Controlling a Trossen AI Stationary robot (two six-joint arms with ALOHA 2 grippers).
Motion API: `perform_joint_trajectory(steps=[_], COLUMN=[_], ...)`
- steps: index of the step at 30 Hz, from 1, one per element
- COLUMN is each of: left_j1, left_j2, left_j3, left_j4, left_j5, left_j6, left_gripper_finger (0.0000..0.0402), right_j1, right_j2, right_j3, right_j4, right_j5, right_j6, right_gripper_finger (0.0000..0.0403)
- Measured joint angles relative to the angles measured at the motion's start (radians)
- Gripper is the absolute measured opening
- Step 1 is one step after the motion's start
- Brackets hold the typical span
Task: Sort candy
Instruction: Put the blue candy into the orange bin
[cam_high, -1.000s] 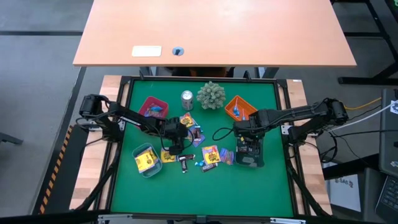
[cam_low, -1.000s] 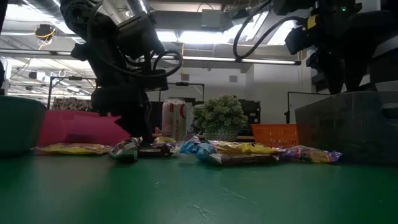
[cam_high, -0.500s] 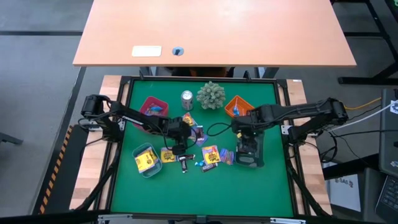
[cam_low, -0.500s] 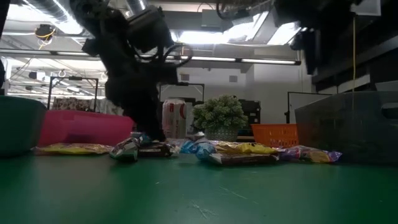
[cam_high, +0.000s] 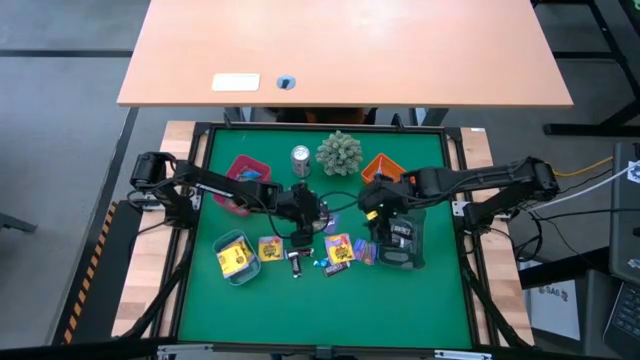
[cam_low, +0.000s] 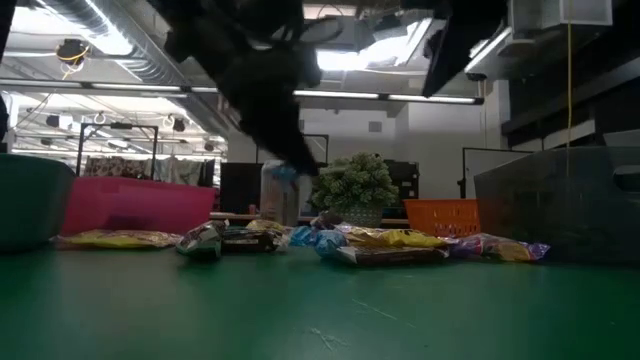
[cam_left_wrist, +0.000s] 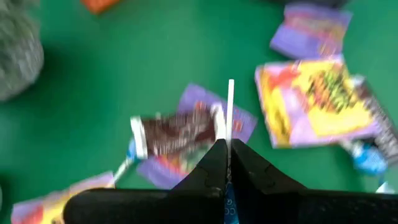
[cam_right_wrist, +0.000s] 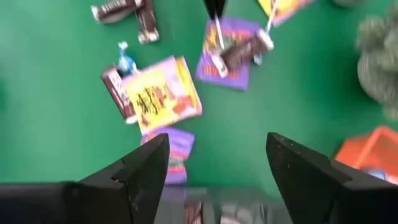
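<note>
1. Candy (cam_high: 338, 250), high view: a loose scatter sits mid-mat on the green table (cam_high: 420, 300), yellow-and-purple packets, dark mini bars, tiny blue pieces. A teal tray (cam_high: 236, 257) at 8 o'clock of the scatter already holds a yellow packet; a pink tray (cam_high: 246, 172) at 10 o'clock and an orange tray (cam_high: 385, 170) at 2 o'clock show a few blue bits; a dark bin (cam_high: 402, 245) at 3 o'clock holds some pieces too. Judgement: sorting is partly done, with most of the pile left. The left gripper (cam_high: 305, 212) hangs over the scatter's 12 o'clock edge; the right gripper (cam_high: 372, 200) is near the orange tray. A silver can (cam_high: 301, 158) and a spiky plant ball (cam_high: 339, 152) stand at 12 o'clock, apart from the sweets.

2. Low view: wrappers lie flat in a low row across the mat, crinkled and shiny. A small blue piece (cam_low: 284, 172) shows lifted above them, at the dark arm's tip.

3. Left wrist view: the fingers (cam_left_wrist: 208, 168) are pressed together, pinching a blue wrapper whose thin white end sticks up. Beneath, a dark mini bar (cam_left_wrist: 175, 132) lies on a purple packet (cam_left_wrist: 186, 158).

4. Right wrist view: the fingers (cam_right_wrist: 144, 167) are spread wide with nothing between them, over a purple packet (cam_right_wrist: 160, 93).
</note>
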Motion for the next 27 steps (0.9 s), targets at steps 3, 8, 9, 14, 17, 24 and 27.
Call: perform_joint_trajectory(steps=[3,8,9,14,17,24,27], left_j1=[0.000,0.000,0.000,0.000,0.000,0.000,0.000], left_j2=[-0.001,-0.002,-0.002,-0.002,-0.002,-0.002,-0.002], left_j3=[0.041,0.091,0.100,0.110,0.110,0.110,0.110], left_j4=[0.002,0.002,0.005,0.076,0.123,0.229,0.255], left_j5=[0.000,0.000,0.000,0.000,0.000,-0.001,0.000], left_j6=[0.002,0.003,0.003,0.003,0.003,0.004,0.004], left_gripper_finger=[0.0001,0.0001,0.0001,0.0002,0.0002,0.0002,0.0002], right_j1=[0.000,0.000,0.000,0.000,0.000,0.000,0.000], right_j2=[0.001,0.001,0.001,0.001,0.001,0.001,0.001], right_j3=[0.000,0.000,0.000,0.000,0.000,0.000,0.000], right_j4=[0.050,0.121,0.131,0.149,0.149,0.152,0.152], right_j5=[0.000,0.000,0.000,0.000,0.000,0.004,0.034], right_j6=[-0.026,-0.044,-0.045,-0.062,-0.062,-0.063,-0.063], right_gripper_finger=[0.0269,0.0269,0.0269,0.0269,0.0269,0.0269,0.0269])
